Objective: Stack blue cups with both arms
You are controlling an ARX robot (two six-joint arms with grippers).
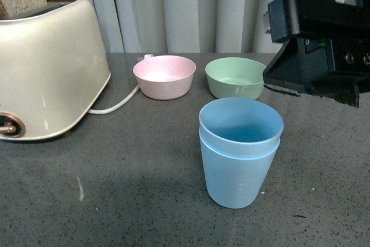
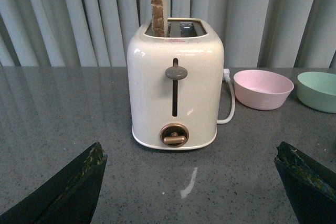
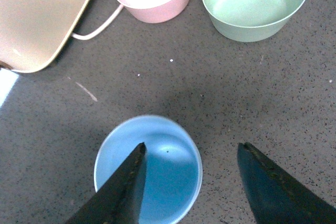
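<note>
Two light-blue cups [image 1: 240, 151] stand nested, one inside the other, upright on the dark speckled table at centre front. From above they show as one blue opening [image 3: 168, 174]. My right gripper [image 3: 191, 150] hovers open above them, one finger over the cup's mouth, the other over bare table beside it; nothing is held. The right arm's black body [image 1: 318, 39] hangs at the upper right of the front view. My left gripper [image 2: 190, 156] is open and empty, low over the table, facing the toaster, away from the cups.
A cream toaster [image 1: 46, 73] with a slice of bread [image 2: 158, 6] stands at the left, its white cord [image 1: 115, 105] trailing on the table. A pink bowl [image 1: 165, 76] and a green bowl [image 1: 236, 77] sit behind the cups. Grey curtains close the back.
</note>
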